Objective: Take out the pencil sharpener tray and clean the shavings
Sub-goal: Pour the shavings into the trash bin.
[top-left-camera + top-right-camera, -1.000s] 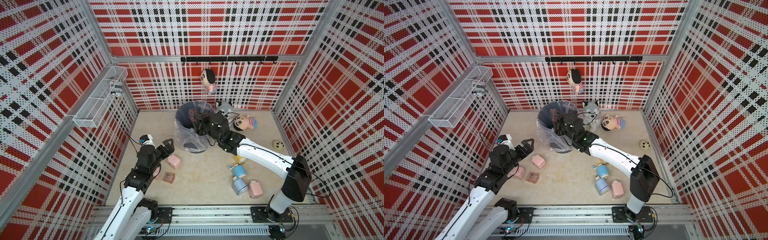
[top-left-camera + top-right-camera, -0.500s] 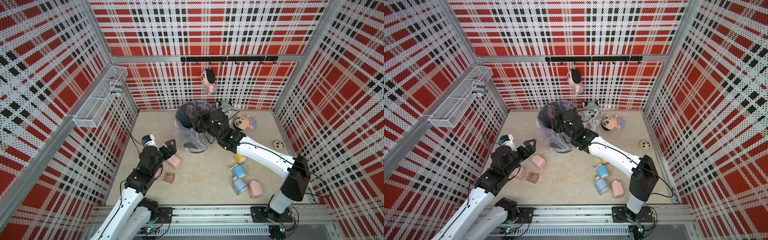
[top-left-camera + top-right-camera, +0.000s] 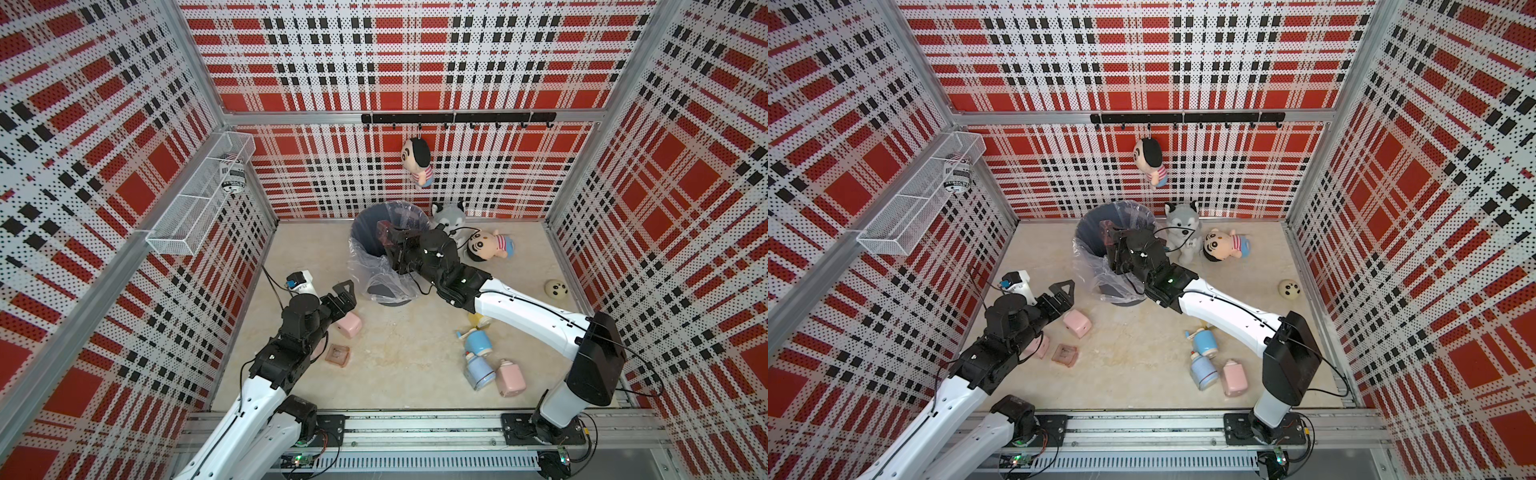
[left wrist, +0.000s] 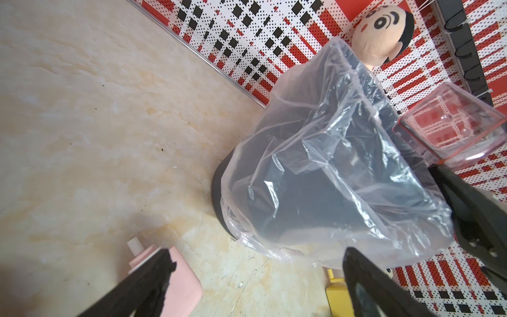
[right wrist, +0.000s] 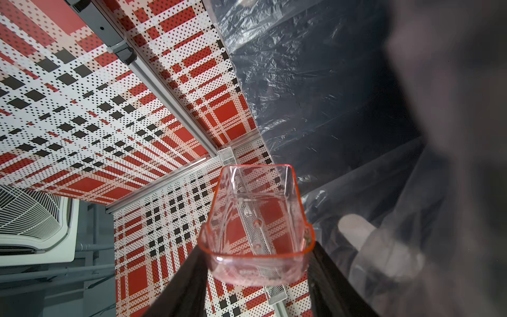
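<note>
My right gripper (image 5: 256,255) is shut on a clear pink pencil sharpener tray (image 5: 255,219), its two fingers pressing the tray's sides. In both top views the tray (image 3: 384,232) (image 3: 1106,232) hangs tipped over the mouth of the dark bag-lined bin (image 3: 361,249) (image 3: 1086,245). No shavings show inside the tray. My left gripper (image 3: 347,297) (image 4: 256,255) hovers open and empty well above a pink pencil sharpener (image 3: 348,324) (image 4: 181,280), beside the bin (image 4: 315,178). The held tray (image 4: 450,126) shows above the bin in the left wrist view.
A second pink tray (image 3: 337,355) lies on the floor by the left arm. Blue sharpeners (image 3: 478,345) and a pink one (image 3: 510,378) lie at the right front. Plush toys (image 3: 490,247) and a husky (image 3: 1179,220) sit behind the bin, and a small ball (image 3: 556,288) lies at far right.
My right gripper has held the tray almost still over the bin's mouth. The left arm has drifted slightly, still open.
</note>
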